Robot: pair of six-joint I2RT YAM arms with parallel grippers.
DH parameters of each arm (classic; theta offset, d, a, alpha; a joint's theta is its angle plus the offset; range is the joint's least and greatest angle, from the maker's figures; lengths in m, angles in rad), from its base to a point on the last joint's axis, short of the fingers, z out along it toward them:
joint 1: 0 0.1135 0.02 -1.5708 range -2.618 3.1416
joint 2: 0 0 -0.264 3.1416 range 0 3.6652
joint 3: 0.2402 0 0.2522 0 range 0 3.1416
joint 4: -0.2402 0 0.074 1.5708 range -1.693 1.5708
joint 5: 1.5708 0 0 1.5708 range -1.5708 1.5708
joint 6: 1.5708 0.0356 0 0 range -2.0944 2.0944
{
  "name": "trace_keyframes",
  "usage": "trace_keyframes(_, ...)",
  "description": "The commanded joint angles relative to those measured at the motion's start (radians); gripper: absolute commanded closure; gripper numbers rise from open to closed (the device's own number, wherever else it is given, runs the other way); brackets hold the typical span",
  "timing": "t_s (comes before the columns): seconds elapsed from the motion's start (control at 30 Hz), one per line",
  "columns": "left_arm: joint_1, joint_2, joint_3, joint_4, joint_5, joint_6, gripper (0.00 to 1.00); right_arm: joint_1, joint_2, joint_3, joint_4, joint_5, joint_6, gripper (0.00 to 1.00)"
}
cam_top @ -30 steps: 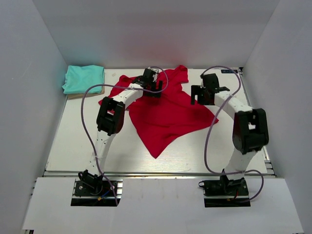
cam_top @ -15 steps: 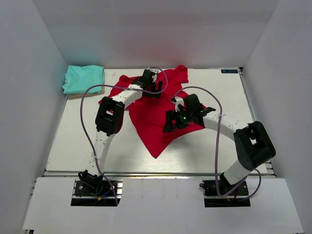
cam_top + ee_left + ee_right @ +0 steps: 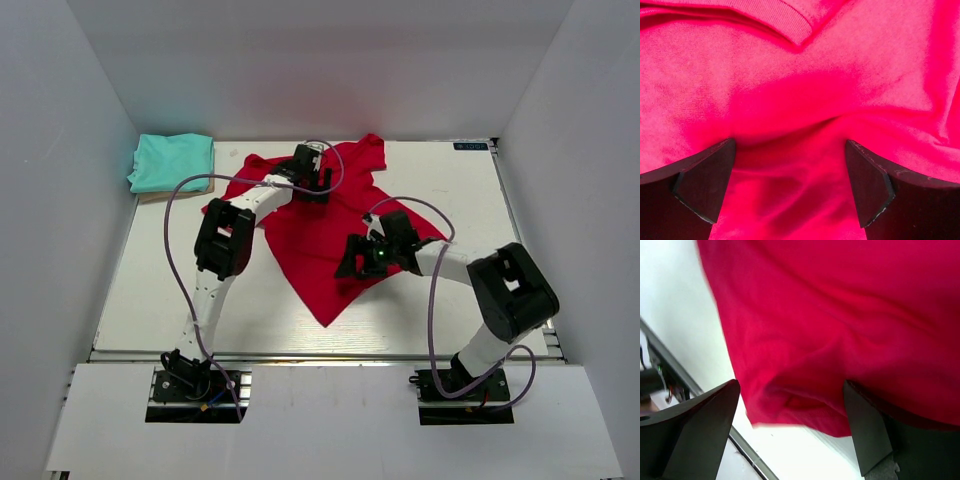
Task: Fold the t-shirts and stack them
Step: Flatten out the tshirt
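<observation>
— What stands around the arms on the table (image 3: 140,290)?

— White walls (image 3: 80,120) close it in on three sides. The red t-shirt (image 3: 330,240) lies spread and rumpled across the middle, with one corner pointing at the near edge. The teal t-shirt (image 3: 172,160) sits in the far left corner, near the red one's left edge but not on it.

— Does anything block the view?

— Both arms reach over the red cloth and hide parts of it. A purple cable (image 3: 172,250) loops wide from the left arm, and a second one (image 3: 430,300) hangs in a loop on the right arm.

— And the claws?

— The left gripper (image 3: 790,195) is at the far part of the red shirt. Its jaws are spread wide, the dark fingers (image 3: 705,187) stand either side of a swell of cloth, and nothing is pinched. The right gripper (image 3: 790,432) hangs over the shirt's right part, close to its edge. Its jaws are just as wide and hold nothing. A rolled edge of cloth lies between its fingers, with bare white table beyond.

— What about the materials?

— The red shirt is a soft, matte knit with shallow creases, and a ribbed band (image 3: 785,17) crosses the top of the left wrist view. The teal one is a flat, neat rectangle. The tabletop is smooth and white, with a metal rail (image 3: 320,352) along its near edge.
</observation>
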State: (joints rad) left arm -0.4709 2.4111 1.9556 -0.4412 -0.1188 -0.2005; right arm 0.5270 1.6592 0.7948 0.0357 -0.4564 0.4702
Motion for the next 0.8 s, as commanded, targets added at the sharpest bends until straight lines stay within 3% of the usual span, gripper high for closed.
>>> trace_keyframes(0.0,0.002,0.0,-0.084,-0.188,0.007,-0.047,0.0,-0.062,-0.021,-0.13,-0.226,0.241,0.073,0.1)
trace_keyframes(0.2,0.011,-0.116,-0.24,-0.165,0.016,-0.105,0.0,-0.185,-0.156,-0.232,-0.329,0.208,0.154,0.1)
trace_keyframes(0.4,0.002,-0.219,-0.349,-0.11,0.115,-0.137,0.0,-0.265,-0.243,-0.232,-0.506,0.326,0.159,0.1)
trace_keyframes(0.6,-0.017,-0.303,-0.32,-0.129,0.208,-0.111,0.0,-0.329,-0.323,-0.1,-0.655,0.559,0.102,0.1)
trace_keyframes(0.77,-0.017,-0.463,-0.463,-0.05,0.234,-0.096,0.0,-0.357,-0.303,0.009,-0.681,0.568,0.047,0.1)
